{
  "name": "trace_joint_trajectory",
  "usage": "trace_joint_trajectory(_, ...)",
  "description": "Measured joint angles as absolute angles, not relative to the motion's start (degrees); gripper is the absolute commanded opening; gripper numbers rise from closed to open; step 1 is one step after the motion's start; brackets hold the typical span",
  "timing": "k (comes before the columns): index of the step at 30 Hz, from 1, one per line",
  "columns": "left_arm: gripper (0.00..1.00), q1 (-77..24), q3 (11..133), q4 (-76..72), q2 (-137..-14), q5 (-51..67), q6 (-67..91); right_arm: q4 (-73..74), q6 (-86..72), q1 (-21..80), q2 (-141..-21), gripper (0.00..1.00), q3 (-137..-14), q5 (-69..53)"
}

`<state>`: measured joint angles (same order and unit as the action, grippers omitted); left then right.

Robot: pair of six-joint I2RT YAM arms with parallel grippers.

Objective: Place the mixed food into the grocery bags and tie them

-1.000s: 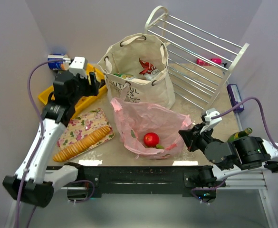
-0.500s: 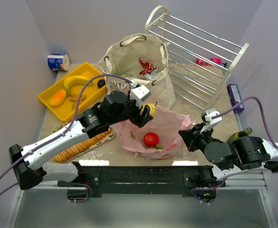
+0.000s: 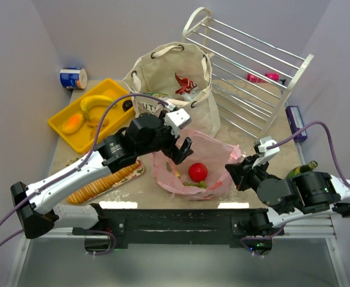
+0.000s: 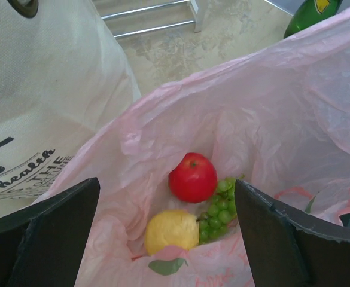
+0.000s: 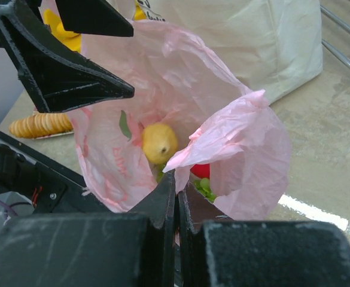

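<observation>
While the left gripper (image 3: 183, 149) hangs over the mouth of the thin translucent pink plastic bag (image 3: 213, 149) with its fingers spread wide and nothing between them, the right gripper (image 5: 173, 179) is pinched fully together on the near-right rim of that bag, holding the mouth up. Three pieces of the mixed food lie at the bottom of the bag: a round red apple (image 4: 192, 177), a yellow pear (image 4: 171, 232) just beside it, and a small bunch of green grapes (image 4: 221, 206) next to both. A curved yellow banana (image 3: 97, 103) lies in the yellow plastic tray (image 3: 58, 128) at the left, well apart from the bag. A red packet (image 3: 185, 84) shows inside the large cream canvas tote (image 3: 163, 72) just behind the bag. Judged from this layout, loading is partly done and neither bag is tied. Hazards: the film is limp and held at one point only, so the unsupported left rim may fold over the opening and block the next item. The open left fingers stand close to the film; a careless retreat could snag it, drag the bag and tip fruit toward the near edge of the table (image 3: 249, 143). A slip of the right pinch would drop the rim.
</observation>
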<state>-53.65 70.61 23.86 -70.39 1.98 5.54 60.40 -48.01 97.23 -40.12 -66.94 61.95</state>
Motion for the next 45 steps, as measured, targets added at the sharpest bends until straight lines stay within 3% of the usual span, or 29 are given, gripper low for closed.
trace_joint_trajectory(6, 1.0, -47.44, 73.91, 24.86, -67.42, 5.85, 3.29, 60.95, -48.49, 97.23, -40.1, 0.0, -66.94, 61.95)
trace_joint_trajectory(14, 1.0, -9.28, 76.05, 24.34, -67.75, 9.69, 5.65, 61.01, -48.6, 97.23, -40.1, 0.0, -66.94, 61.95)
trace_joint_trajectory(20, 0.95, 5.87, 71.07, 21.87, -77.36, 9.15, 10.76, 60.82, -48.42, 97.23, -40.05, 0.0, -66.94, 61.93)
trace_joint_trajectory(27, 0.9, 9.61, 70.13, 20.34, -92.05, 1.52, 12.47, 60.12, -48.36, 97.23, -39.16, 0.0, -66.94, 61.21)
trace_joint_trajectory(37, 0.87, 11.0, 87.22, 17.96, -111.77, -6.22, 8.32, 57.67, -47.97, 97.23, -38.22, 0.0, -65.65, 59.96)
trace_joint_trajectory(45, 0.71, 11.62, 96.77, 18.39, -125.25, -6.96, 4.86, 58.39, -48.58, 97.23, -38.35, 0.0, -65.69, 60.12)
